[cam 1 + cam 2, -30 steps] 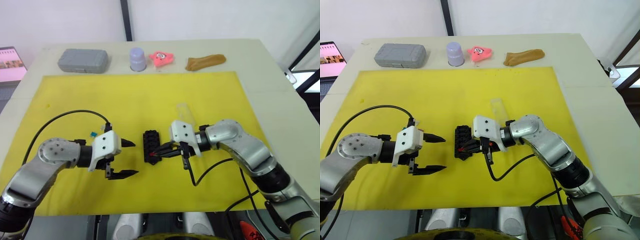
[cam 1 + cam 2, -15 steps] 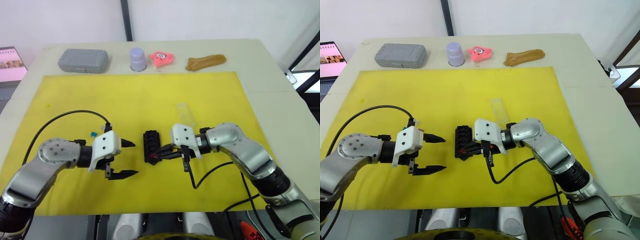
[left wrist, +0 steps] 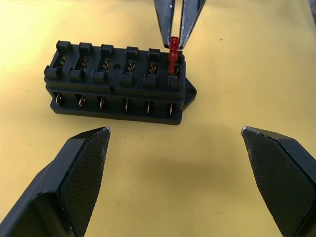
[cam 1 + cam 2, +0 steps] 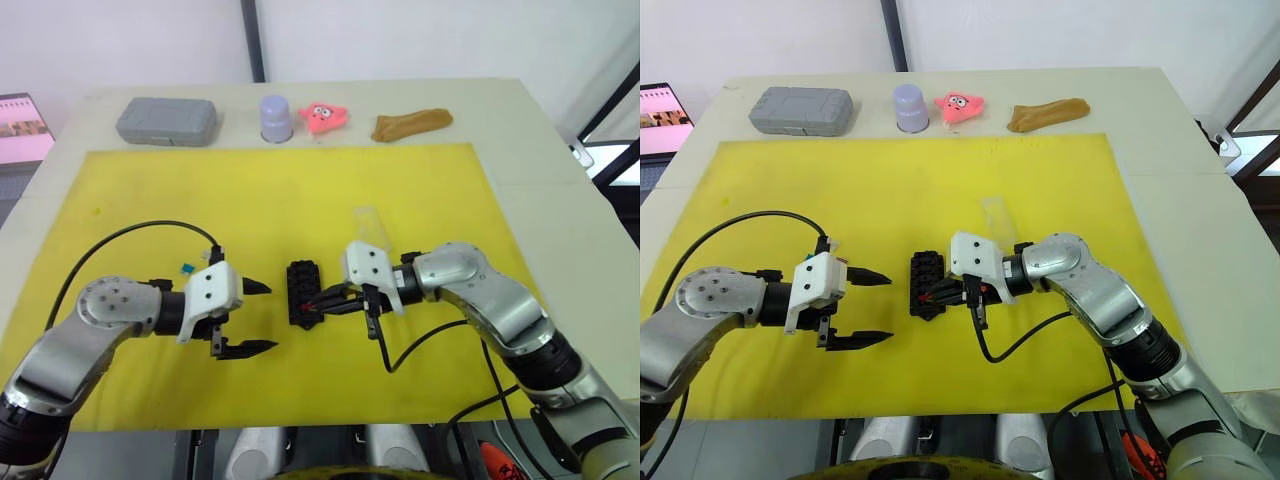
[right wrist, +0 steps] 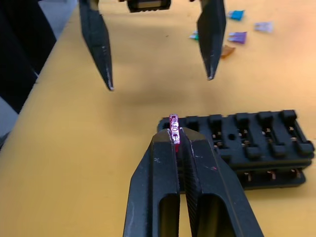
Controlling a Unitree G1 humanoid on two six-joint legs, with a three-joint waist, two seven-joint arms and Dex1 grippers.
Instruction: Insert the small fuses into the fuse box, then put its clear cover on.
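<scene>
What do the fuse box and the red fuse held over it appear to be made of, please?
The fuse box looks like matte black moulded plastic, with small coppery metal contacts glinting in its slots. The red fuse, pinched in the right hand, looks like translucent glossy plastic, since light glows through it.

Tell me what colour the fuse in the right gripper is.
Red fuse, pinched by the right gripper; clearest in the left wrist view.
</scene>
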